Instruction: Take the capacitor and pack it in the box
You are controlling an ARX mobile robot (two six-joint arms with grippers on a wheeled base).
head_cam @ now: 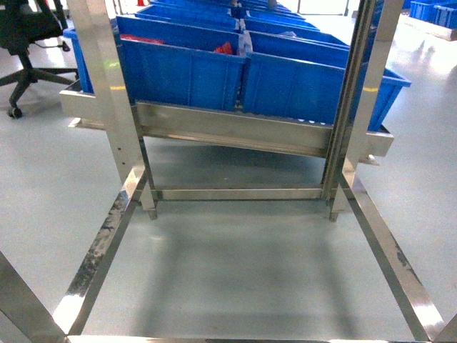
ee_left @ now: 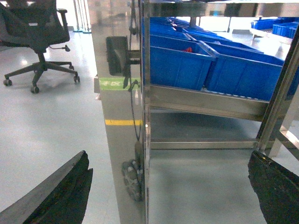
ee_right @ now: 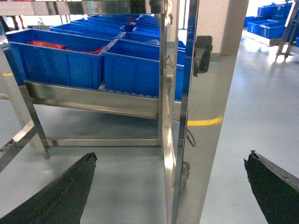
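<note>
Left claw (ee_left: 168, 186): seen only in the left wrist view; two dark fingers (ee_left: 60, 196) sit at the bottom corners of the picture, spread wide apart, with nothing held between them.
Right claw (ee_right: 170, 186): seen only in the right wrist view; its dark fingers (ee_right: 56, 196) likewise stand far apart at the bottom corners, gripping nothing.
Head view: neither claw nor arm shows here.
Box: the peach-pink tub appears in none of the three views, so where it lies relative to either claw cannot be told.
Capacitor: none can be made out; small red items (head_cam: 225, 48) lie inside one blue bin, too small to identify.
Blue bins (head_cam: 186, 71): large plastic bins in rows, side by side and touching, resting on the tilted shelf of a steel rack (head_cam: 235, 128); they lie well ahead of and above both claws.
Rack frame: shiny steel uprights (head_cam: 111, 93) and low rails (head_cam: 100, 257) enclose a patch of grey floor (head_cam: 250, 264) directly in front of the robot.
Steel post (ee_left: 119, 116): fills the middle of the left wrist view, carrying a green label (ee_left: 117, 83) and a yellow stripe; a like post (ee_right: 205, 116) stands in the right wrist view.
Office chair (ee_left: 35, 32): black, on castors, standing on the floor to the left, well apart from the rack.
</note>
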